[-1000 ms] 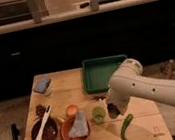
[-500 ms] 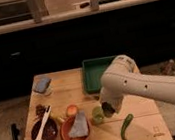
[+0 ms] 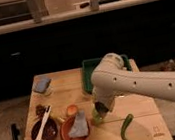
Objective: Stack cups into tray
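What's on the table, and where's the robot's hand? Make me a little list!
gripper: shut, over the yellow-green cup; can't tell if it holds it
tray: dark green, at the back of the table, partly behind the arm
orange-brown bowl: left of the cup, grey object inside
dark brown bowl: front left, white brush across it
blue sponge: back left
green pepper: right of the cup
metallic cup: not in sight

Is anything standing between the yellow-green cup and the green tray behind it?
Nothing visible does. The gripper, jaws shut, is over the yellow-green cup, and the wooden table showing between cup and tray is bare, though the arm hides part of that stretch.
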### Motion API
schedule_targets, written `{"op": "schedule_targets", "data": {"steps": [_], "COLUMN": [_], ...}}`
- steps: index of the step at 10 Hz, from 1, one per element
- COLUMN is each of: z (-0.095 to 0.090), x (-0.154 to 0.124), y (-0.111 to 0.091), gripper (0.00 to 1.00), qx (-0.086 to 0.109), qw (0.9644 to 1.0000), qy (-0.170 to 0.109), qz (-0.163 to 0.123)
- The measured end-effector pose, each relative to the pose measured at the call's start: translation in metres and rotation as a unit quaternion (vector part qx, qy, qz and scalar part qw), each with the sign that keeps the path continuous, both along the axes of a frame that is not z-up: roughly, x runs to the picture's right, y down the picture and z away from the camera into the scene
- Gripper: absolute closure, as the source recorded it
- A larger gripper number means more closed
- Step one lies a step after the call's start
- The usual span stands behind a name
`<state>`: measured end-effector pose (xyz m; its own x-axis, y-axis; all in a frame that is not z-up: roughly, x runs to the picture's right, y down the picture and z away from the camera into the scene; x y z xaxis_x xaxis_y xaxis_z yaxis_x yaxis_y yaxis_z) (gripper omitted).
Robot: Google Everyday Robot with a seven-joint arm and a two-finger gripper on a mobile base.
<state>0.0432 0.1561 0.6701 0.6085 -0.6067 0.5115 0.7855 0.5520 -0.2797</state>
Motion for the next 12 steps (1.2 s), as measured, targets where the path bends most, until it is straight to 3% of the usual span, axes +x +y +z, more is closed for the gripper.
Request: {"op": "schedule_targets", "data": {"steps": [12], "z": [0.033], "x": [-0.014], "y": [0.005], "gripper": [0.99], "qx": [-0.015], "qw": [0.9999], "qy": [-0.003], "qz": [0.008]}}
